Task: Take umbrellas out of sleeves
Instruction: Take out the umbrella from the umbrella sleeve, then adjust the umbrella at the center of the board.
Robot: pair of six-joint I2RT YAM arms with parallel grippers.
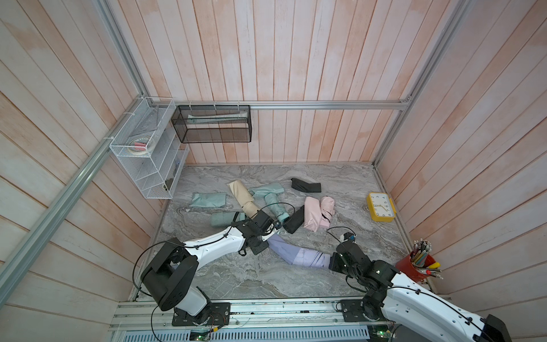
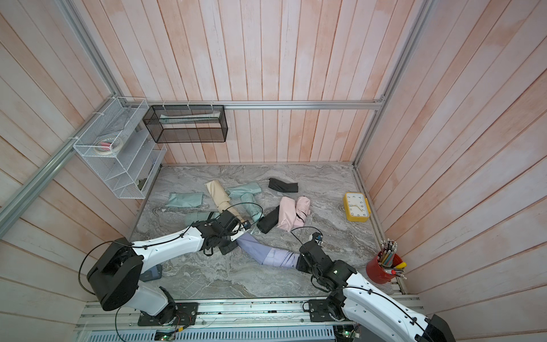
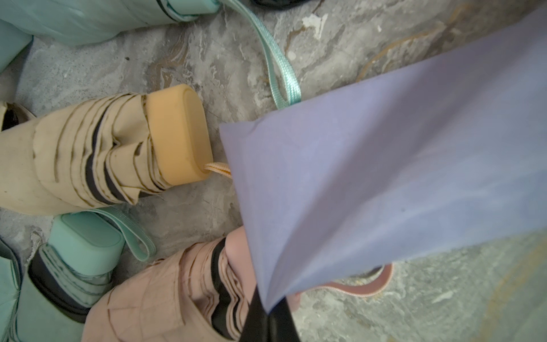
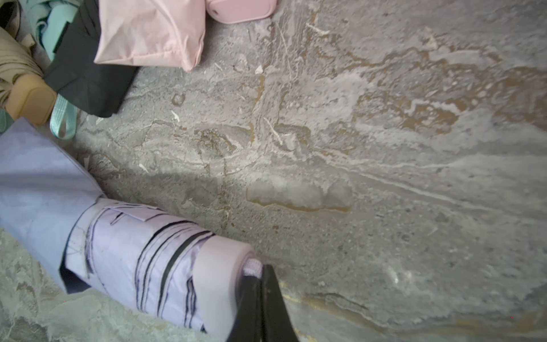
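Both arms are on the same piece, down toward the near edge of the marble tabletop [image 1: 266, 284]. The lavender umbrella [image 4: 133, 254] lies between them, partway out of the lavender sleeve [image 3: 384, 165]. The left gripper [image 3: 268, 316] has its jaws pressed together on the sleeve's far end, and the fabric fans out taut from the pinch. The right gripper [image 4: 260, 299] is closed likewise, nipping the little wrist cord [image 4: 253, 266] at the butt of the stubby handle [image 4: 219, 275]. In the right wrist view the pleated canopy is bare from the handle back to the sleeve's mouth. The rest is hidden inside the pouch, so I'd say the pull-apart is underway and perhaps half done. What comes next, to my eye, is simply more separation along the umbrella's length. The right arm would draw the handle toward its own side while the left anchors the sleeve or tugs the opposite way, until the tip clears the mouth. The cord is a thin hold and could slip. The left arm also has a crowd close by: the cream-yellow umbrella [image 3: 88, 154], a mint umbrella [image 3: 74, 266] and a pink umbrella [image 3: 154, 296]. It has little room to back up without nudging them.
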